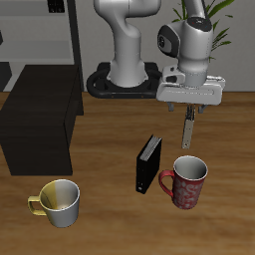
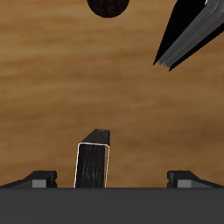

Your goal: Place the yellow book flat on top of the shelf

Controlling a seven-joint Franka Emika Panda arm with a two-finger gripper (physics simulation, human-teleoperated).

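Note:
The yellow book stands upright on the table, thin edge toward the exterior view, just behind the red mug. My gripper hangs right above its top edge, open, fingers spread wide. In the wrist view the yellow book rises between the two fingertips without touching either; my gripper holds nothing. The shelf, a low matte-black box with a flat top, sits at the far side of the table from the gripper and does not show in the wrist view.
A black book stands upright beside the red mug. A pale yellow mug sits near the table's front edge, in front of the shelf. A thin grey rack stands behind the shelf.

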